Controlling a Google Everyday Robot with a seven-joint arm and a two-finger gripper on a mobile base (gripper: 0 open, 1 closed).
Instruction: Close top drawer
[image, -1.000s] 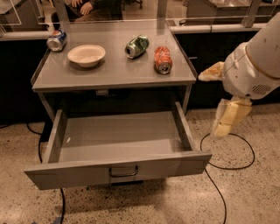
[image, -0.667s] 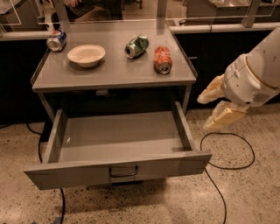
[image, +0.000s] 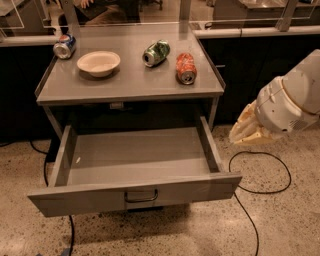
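The top drawer is pulled far out from under the grey table. It is wide, shallow, grey and empty, with a small dark bar handle at the centre of its front panel. My gripper is cream-coloured and hangs from the white arm to the right of the drawer. It is level with the drawer's right side wall and apart from it, touching nothing.
On the table top lie a blue-and-silver can, a beige bowl, a green can and a red can. A black cable loops on the speckled floor right of the drawer. Dark counters stand behind.
The gripper has sunk a little and turned at the drawer's right side. The drawer and the things on the table have not moved.
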